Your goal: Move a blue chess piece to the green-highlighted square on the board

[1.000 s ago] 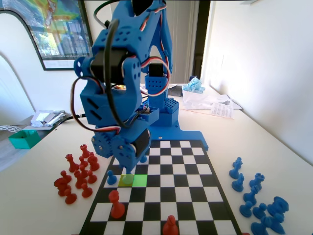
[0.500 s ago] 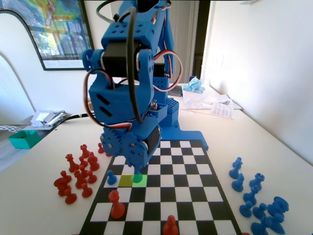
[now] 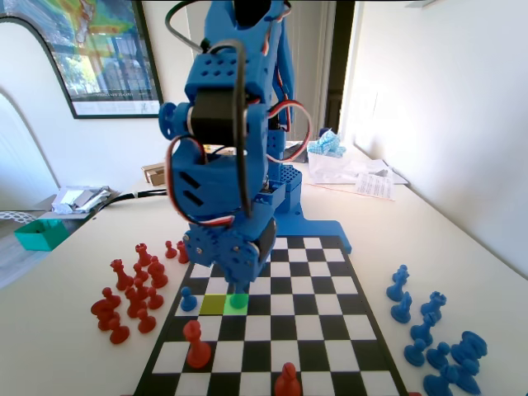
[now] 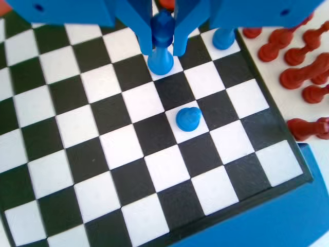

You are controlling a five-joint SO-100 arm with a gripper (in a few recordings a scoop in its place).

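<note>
Sunlit room, framed print on the wall, pale table (image 3: 462, 247) carrying the board (image 3: 330, 326). Low over the near-left squares in the fixed view, gripper (image 4: 163, 31) closed narrow on the blue chess piece (image 4: 161, 49), ball head pinched between the fingers (image 4: 145, 31), base directly below them. Under the fingertips in the fixed view, the green-highlighted square (image 3: 238, 303), pawn base showing on it; whether seated flat or a hair above, cannot tell. Yellow-olive square (image 3: 214, 304) just left of the fingers there. Second blue pawn (image 4: 188, 118) below the fingers in the wrist view, red pawns (image 4: 300, 77) off to their right. Carry judged done, or nearly so; left, by the look of it: seating, release, retreat.
</note>
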